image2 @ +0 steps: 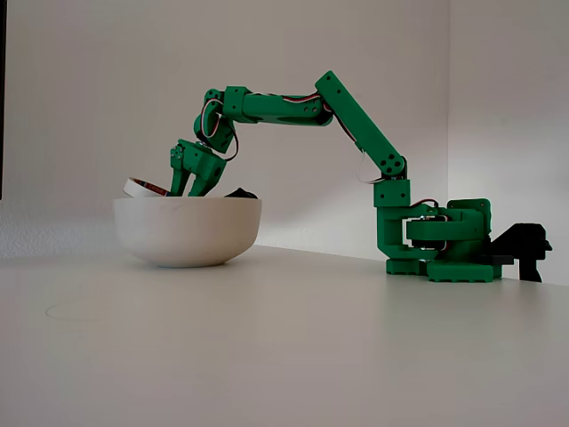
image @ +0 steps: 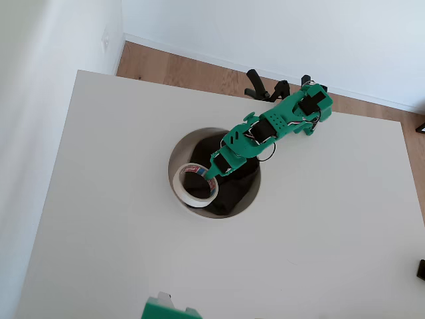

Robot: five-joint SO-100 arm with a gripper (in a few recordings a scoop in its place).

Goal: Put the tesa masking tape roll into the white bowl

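Fixed view, near to far: bare white tabletop [image2: 284,347] in front. On it, left of centre, large round white bowl [image2: 188,231], upright, thin rim. Small flat cream-white masking tape roll [image2: 142,188] showing tilted just above the left part of the rim, a strip of red on its inner core. Green two-finger gripper [image2: 188,189] reaching down into the bowl mouth, fingertips below rim level, touching the roll at its right side. A dark lump of black cloth [image2: 240,192] poking above the rim right of the gripper. Farther back and right, green arm base [image2: 440,245] standing on the table, well apart from the bowl, arm arched up and over toward it. Plain white wall behind.

Overhead view: bowl [image: 178,159] near table centre, dark cloth [image: 232,193] filling its right part. Tape roll [image: 194,183] lying inside against the left wall, ring face up, red and blue print on the core. Gripper [image: 212,174] at the roll's right edge, jaws nearly closed across the ring's wall, apparently pinching it; full contact not clear. Beyond the table's far edge, wooden floor [image: 172,70] and white skirting.
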